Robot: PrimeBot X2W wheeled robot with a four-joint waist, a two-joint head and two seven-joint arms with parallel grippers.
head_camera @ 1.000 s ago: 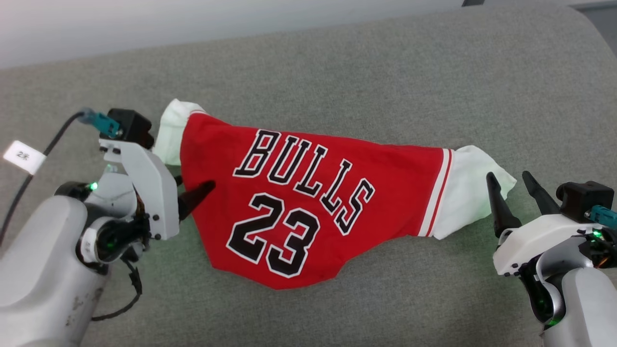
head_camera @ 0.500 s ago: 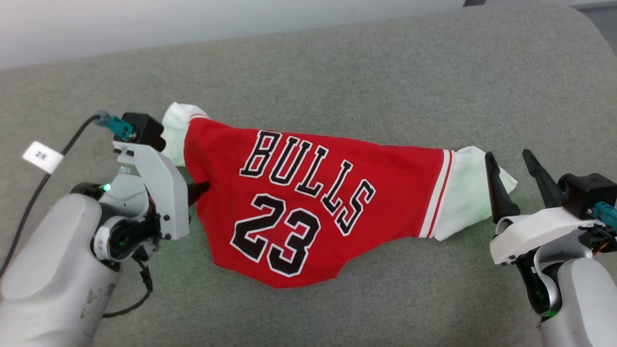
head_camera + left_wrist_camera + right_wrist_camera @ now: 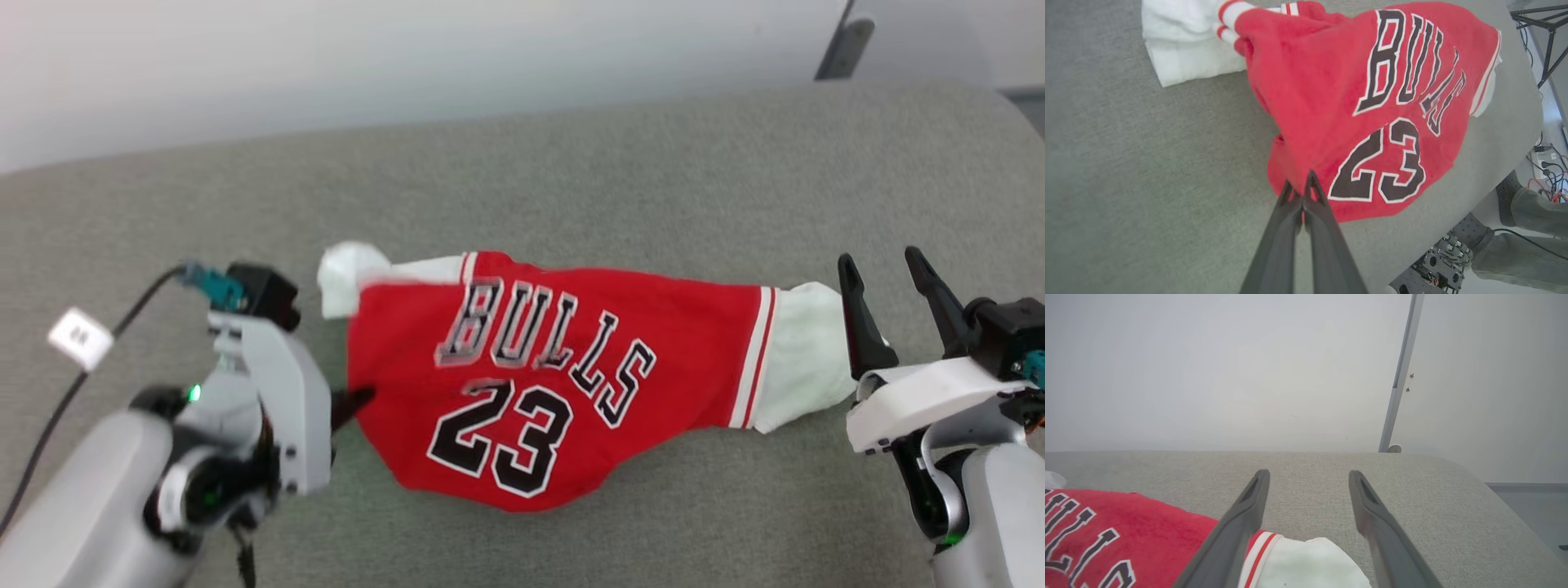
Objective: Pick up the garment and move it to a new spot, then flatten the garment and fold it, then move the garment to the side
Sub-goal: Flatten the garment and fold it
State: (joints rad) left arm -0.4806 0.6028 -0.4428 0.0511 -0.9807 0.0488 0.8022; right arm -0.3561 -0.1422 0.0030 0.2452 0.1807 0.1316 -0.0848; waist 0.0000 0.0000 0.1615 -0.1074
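1. Garment [image 3: 555, 384], a red jersey with black "BULLS 23" lettering facing up, lies rumpled on the grey cushion [image 3: 571, 163] between the two grippers.
2. The left gripper [image 3: 359, 400] has its jaws pressed together on the garment's red edge. In the left wrist view a sliver of red cloth shows between the closed fingers [image 3: 1290, 228] of the left gripper [image 3: 1300, 190].
3. Ahead of those closed jaws the garment [image 3: 1351, 102] spreads out, with the "23" just beside the tips. The near white sleeve [image 3: 1180, 53] lies farther ahead and off to one side, well apart from them.
4. The right gripper [image 3: 878, 260] has its jaws spread wide and holds nothing.
5. The far white sleeve [image 3: 804, 351], edged with red-and-white trim, lies just beside the right gripper's inner finger. In the right wrist view the far white sleeve [image 3: 1310, 563] sits low between the open jaws of the right gripper [image 3: 1308, 473]. I cannot tell whether the finger touches the cloth.
6. Past the right jaws' tips lie bare cushion and a pale wall [image 3: 1208, 375].
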